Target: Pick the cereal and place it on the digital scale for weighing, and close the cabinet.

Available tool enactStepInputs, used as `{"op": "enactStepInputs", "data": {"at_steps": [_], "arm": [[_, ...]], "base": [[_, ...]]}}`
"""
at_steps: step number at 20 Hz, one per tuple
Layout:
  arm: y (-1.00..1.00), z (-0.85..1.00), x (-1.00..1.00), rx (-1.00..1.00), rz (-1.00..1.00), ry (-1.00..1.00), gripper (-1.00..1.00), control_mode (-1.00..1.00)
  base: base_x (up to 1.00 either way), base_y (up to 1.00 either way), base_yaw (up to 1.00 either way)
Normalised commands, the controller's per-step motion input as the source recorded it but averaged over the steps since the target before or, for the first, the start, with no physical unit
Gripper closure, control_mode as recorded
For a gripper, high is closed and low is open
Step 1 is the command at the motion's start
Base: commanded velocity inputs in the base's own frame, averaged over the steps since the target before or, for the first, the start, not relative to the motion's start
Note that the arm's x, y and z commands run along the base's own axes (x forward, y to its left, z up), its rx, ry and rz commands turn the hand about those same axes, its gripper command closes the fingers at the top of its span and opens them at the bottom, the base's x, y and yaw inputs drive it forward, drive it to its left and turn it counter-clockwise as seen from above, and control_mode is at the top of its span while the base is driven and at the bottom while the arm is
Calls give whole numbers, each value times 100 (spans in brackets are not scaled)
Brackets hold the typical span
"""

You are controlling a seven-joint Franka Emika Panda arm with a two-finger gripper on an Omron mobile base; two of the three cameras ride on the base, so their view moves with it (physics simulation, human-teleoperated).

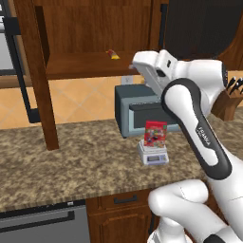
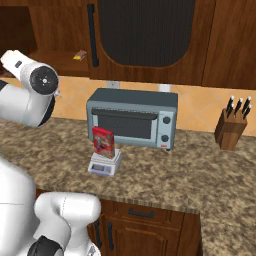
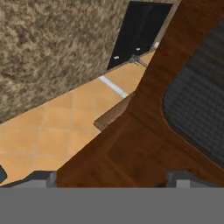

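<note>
Cereal [image 1: 155, 134] is up on the digital scale [image 1: 153, 154], standing on end, long axis vertical, printed front turned out toward the counter's front edge and slightly to the left in the left base view. The red box sits square on the pale platform, the display panel showing below it. Just behind them sits the grey-blue toaster oven [image 2: 132, 118], close to the box's back but I can't tell if they touch.

Sweeping left to right in the left base view: an open cabinet door [image 1: 43, 76] seen edge-on, swung out over the granite counter [image 1: 71, 161]; behind it, the cabinet [image 1: 90, 33] with its shelf open to view, a tiny red-yellow item [image 1: 113, 54] lying on the shelf; then the white arm crossing in front of the oven. Counter left of the scale lies broad and bare.

In the right base view, the scale sits well back from the counter's front lip, open granite stretching right to the knife block [image 2: 233, 126] by the tiled wall. Above, a closed dark-panelled door with its black bar handle [image 2: 92, 35].

In the hand view, the gripper [image 3: 111, 177] has its fingers [image 3: 41, 177] spread wide, gripping nothing, right up against brown wood and a dark arched panel.
</note>
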Motion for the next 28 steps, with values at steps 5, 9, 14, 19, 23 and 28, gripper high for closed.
{"op": "enactStepInputs", "data": {"at_steps": [5, 9, 14, 19, 23, 28], "arm": [[63, -88, 1, -1, 20, -4, -100, -100], [51, -47, -21, 0, 18, -3, -100, -100], [66, -45, 0, 8, 7, -12, -100, -100], [84, -60, 0, 17, 0, -13, -100, -100], [72, -63, 0, 25, 4, -4, -100, -100], [67, -49, -7, 7, 0, -16, -100, -100]], "base": [[0, 0, 0], [0, 0, 0], [0, 0, 0], [0, 0, 0], [0, 0, 0], [0, 0, 0]]}}
